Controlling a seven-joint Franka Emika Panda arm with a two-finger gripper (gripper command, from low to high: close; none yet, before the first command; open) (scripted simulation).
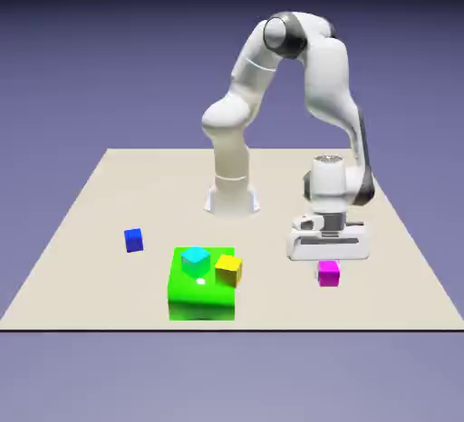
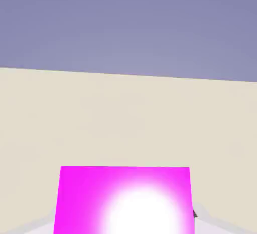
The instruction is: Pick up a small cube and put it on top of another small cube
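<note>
The small magenta cube (image 1: 328, 273) sits low over the table at the exterior view's right, directly under my hand. My gripper (image 1: 328, 264) reaches straight down onto it and is shut on it. In the hand view the magenta cube (image 2: 124, 200) fills the bottom middle, large and glaring. It hides most of my fingertips (image 2: 208, 224), which show only as grey slivers at its lower corners. I cannot tell whether the cube rests on the table or hangs just above it.
A big green block (image 1: 200, 292) stands near the front edge, with a cyan cube (image 1: 195, 258) on top. A small yellow cube (image 1: 228, 269) is at its right side. A small blue cube (image 1: 133, 240) lies further left. The robot's base (image 1: 231, 196) stands behind.
</note>
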